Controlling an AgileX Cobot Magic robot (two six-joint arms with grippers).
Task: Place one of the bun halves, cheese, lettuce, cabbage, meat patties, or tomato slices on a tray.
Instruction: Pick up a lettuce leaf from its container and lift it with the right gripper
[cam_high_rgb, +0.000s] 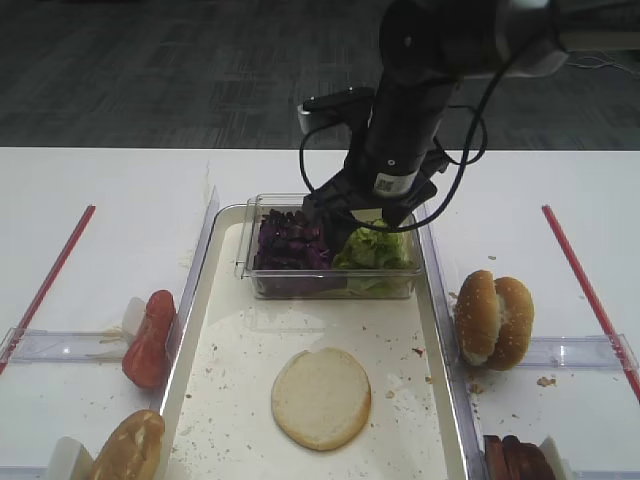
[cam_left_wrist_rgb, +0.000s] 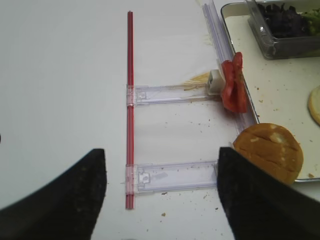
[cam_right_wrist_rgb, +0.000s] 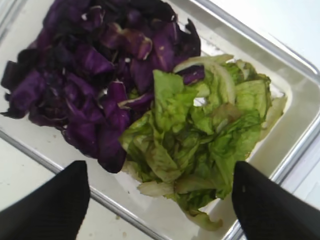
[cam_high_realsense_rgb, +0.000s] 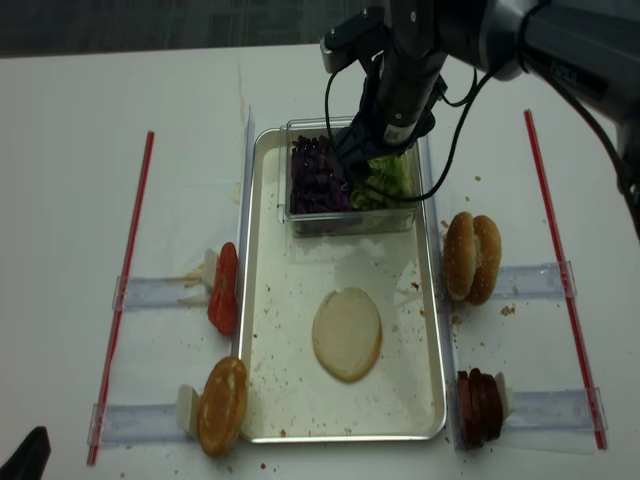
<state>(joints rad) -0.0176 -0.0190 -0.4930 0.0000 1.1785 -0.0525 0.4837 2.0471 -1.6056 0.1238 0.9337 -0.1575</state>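
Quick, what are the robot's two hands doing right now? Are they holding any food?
Left tool: open, holding nothing, above the white table.
Right tool: open, empty, over the shredded green lettuce in the clear plastic box.

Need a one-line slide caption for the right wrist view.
Open right gripper above shredded green lettuce beside dark purple cabbage in clear plastic box.

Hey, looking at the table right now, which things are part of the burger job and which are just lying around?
Part of the job:
- tray
- bun half on the tray
- lettuce
- cabbage
- tomato slices
- meat patties
- right hand, open over the greens

Just lying about:
- red strips
- clear plastic holders
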